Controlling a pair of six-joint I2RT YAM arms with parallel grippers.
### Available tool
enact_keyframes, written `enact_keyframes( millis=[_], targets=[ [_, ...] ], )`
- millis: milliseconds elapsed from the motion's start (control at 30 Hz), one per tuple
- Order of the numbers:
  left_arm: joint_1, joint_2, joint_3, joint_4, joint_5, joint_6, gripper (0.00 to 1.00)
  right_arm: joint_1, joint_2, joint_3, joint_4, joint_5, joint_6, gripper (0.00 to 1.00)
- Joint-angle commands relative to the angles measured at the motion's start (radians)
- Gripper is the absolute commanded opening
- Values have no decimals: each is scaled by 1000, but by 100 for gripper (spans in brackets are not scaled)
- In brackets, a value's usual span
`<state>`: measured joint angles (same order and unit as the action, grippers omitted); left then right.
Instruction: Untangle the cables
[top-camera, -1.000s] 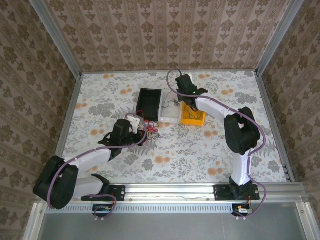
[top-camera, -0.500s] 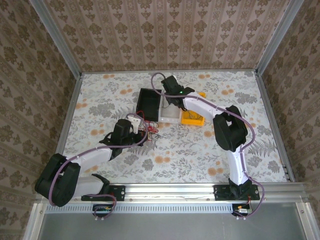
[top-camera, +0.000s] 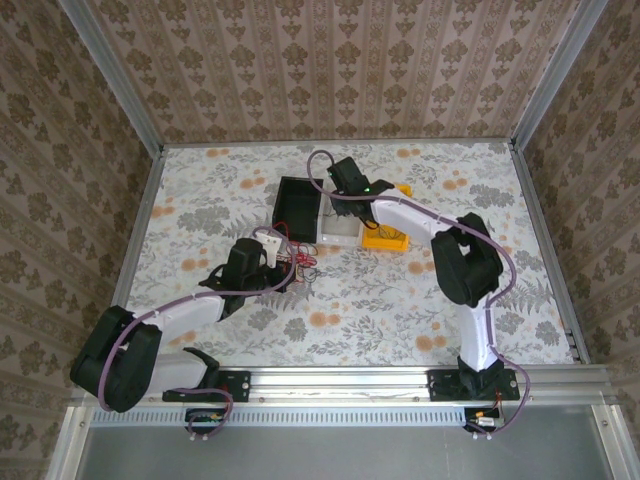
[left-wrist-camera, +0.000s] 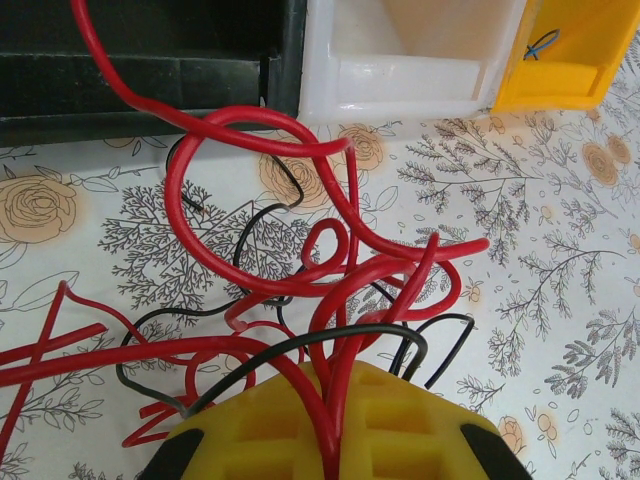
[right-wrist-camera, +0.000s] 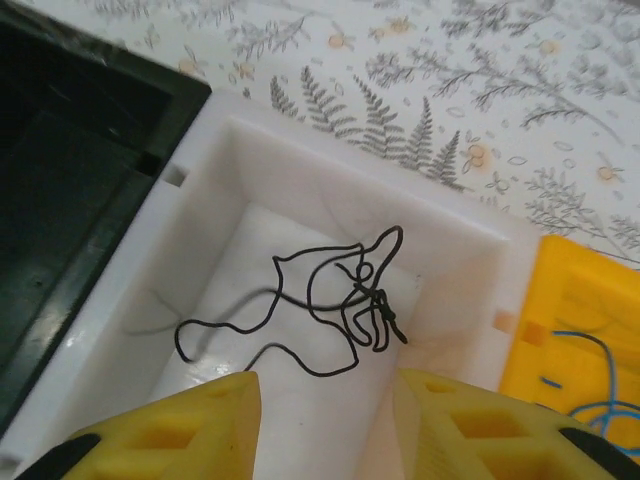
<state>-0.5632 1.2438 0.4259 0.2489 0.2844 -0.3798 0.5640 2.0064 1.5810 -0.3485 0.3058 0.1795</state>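
While left jaws clamp the cables (top-camera: 303, 262), right jaws gape empty, arm (top-camera: 405, 212) outstretched above the white bin (right-wrist-camera: 300, 150).

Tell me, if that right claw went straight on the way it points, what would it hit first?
Probably the thin black wire in the white bin, right ahead of the open right gripper; after that, the bin's floor. Depth is hard to judge here.

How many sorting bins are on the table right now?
3. A black bin on the left, a white bin in the middle holding a thin black wire, and a yellow bin on the right, side by side. None seems hidden.
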Motion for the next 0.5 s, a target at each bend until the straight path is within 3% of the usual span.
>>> enact_keyframes(
  millis=[0,67,133,300,367,467],
  targets=[
    [-1,4,22,24,9,21,0,2,-134,-57,80,22,14,42],
    [-1,3,22,26,10,21,0,2,-187,-116,113,4,7,42],
    [-1,6,21,33,13,21,0,3,-237,-176,138,-92,-8,41],
    [-1,24,22,54,22,13,0,30,-319,-315,134,-508,-73,43],
    [-1,32,23,62,25,7,0,49,-328,-344,81,-620,-122,43],
    [1,42,28,59,27,2,0,90,-327,-378,2,-674,-197,43]
  ],
)
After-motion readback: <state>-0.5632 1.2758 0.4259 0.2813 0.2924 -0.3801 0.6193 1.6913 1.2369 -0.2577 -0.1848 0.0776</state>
